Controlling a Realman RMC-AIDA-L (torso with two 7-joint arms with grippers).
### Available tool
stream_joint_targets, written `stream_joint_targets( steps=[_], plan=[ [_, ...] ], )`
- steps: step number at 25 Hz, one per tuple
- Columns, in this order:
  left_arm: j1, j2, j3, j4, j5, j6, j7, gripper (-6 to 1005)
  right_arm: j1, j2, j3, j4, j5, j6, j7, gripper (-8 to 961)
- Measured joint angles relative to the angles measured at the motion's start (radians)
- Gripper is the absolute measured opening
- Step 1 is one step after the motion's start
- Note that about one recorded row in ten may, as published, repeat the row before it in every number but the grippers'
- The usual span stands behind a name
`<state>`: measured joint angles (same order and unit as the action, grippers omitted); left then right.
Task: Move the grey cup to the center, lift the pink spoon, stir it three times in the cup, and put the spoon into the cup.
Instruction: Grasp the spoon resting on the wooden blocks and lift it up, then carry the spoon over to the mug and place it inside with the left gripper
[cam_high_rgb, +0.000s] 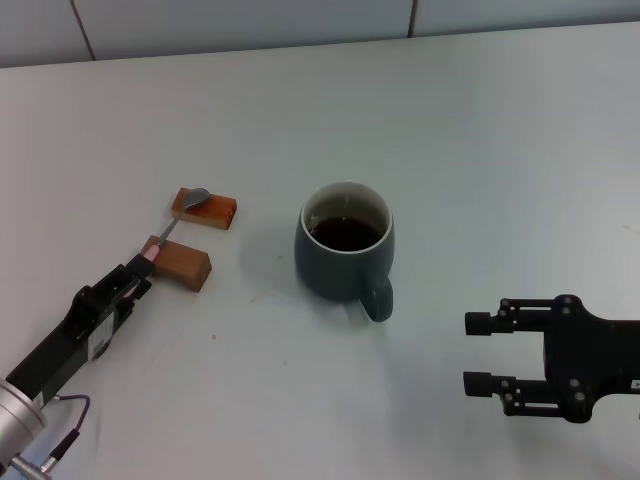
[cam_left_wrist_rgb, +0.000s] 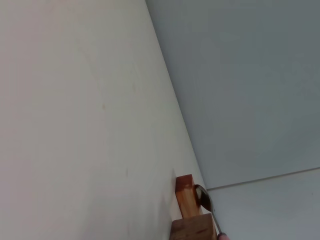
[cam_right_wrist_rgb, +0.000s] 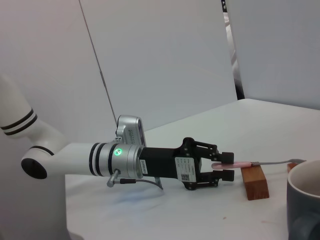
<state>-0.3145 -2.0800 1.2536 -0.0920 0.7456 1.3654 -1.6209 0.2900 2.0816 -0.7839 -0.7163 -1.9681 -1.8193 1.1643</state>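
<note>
- White tabletop (cam_high_rgb: 480, 150) carries the grey cup (cam_high_rgb: 343, 255) at its center, so that step looks done.
- Left gripper (cam_high_rgb: 140, 272) is open around the pink spoon (cam_high_rgb: 172, 228), resting across 2 wooden blocks (cam_high_rgb: 205, 209) left of the cup.
- Right gripper (cam_high_rgb: 480, 352) idles open, near right.
- Lifting, 3 stirs and placing remain.

The right gripper (cam_high_rgb: 478, 352) is cut off by the head picture's edge, so only its black fingers and part of its body show. The left gripper (cam_high_rgb: 140, 278) covers the end of the pink spoon (cam_high_rgb: 172, 232), and it looks like the fingers are open around the handle, but this is too small to be sure. In the right wrist picture the grey cup (cam_right_wrist_rgb: 303, 200) is cut by the corner, so only part of its rim and wall shows. In the left wrist picture the near brown block (cam_left_wrist_rgb: 194, 227) runs off the edge.
</note>
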Motion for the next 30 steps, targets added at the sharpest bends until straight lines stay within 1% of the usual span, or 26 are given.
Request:
stream_joint_targets(
  steps=[6,11,16,18,19,21,22,23,24,25,26,27,28,29,30],
  plan=[
    [-0.002,0.000,0.003,0.000,0.000,0.000,-0.001,391,0.000,0.000,0.000,-0.001,0.000,0.000,0.000,653],
    [-0.002,0.000,0.003,0.001,0.000,0.000,0.002,276,0.000,0.000,0.000,-0.002,0.000,0.000,0.001,653],
    [-0.003,0.000,0.007,0.009,0.000,-0.004,0.020,210,0.000,0.000,0.000,-0.004,0.000,0.000,0.007,653],
    [0.001,0.000,0.007,0.027,0.000,0.041,0.062,183,0.000,0.000,0.000,-0.002,0.000,0.000,0.008,653],
    [0.001,0.000,0.007,0.027,0.000,0.041,0.062,170,0.000,0.000,0.000,-0.002,0.000,0.000,0.008,653],
    [0.007,0.000,0.007,0.060,0.001,0.107,0.087,143,0.000,0.000,0.000,0.000,0.000,0.000,0.007,653],
    [0.010,0.002,0.007,0.079,0.001,0.133,0.094,130,0.000,0.000,0.000,0.000,0.000,0.000,0.007,653],
    [0.018,0.010,0.009,0.150,0.004,0.186,0.100,130,-0.001,0.000,0.000,0.001,0.001,0.000,0.006,653],
    [0.018,0.010,0.009,0.150,0.004,0.186,0.100,131,-0.001,0.000,0.000,0.001,0.001,0.000,0.006,653],
    [0.022,0.014,0.012,0.184,0.004,0.202,0.099,131,-0.001,0.000,0.000,0.001,0.002,0.000,0.005,653],
    [0.030,0.024,0.022,0.255,0.025,0.210,0.096,131,-0.001,0.000,0.000,0.001,0.002,0.000,0.005,653],
    [0.035,0.038,0.034,0.348,0.074,0.208,0.089,131,-0.001,0.000,0.000,0.001,0.002,0.000,0.005,653],
    [0.036,0.069,0.039,0.497,0.185,0.188,0.065,130,-0.001,0.000,0.000,0.000,0.002,0.000,0.005,653],
    [0.036,0.069,0.039,0.497,0.185,0.188,0.065,130,-0.001,0.000,0.000,0.000,0.002,0.000,0.005,653],
    [0.034,0.087,0.032,0.576,0.260,0.174,0.044,130,-0.001,0.000,0.000,-0.001,0.002,0.000,0.005,653]
  ],
)
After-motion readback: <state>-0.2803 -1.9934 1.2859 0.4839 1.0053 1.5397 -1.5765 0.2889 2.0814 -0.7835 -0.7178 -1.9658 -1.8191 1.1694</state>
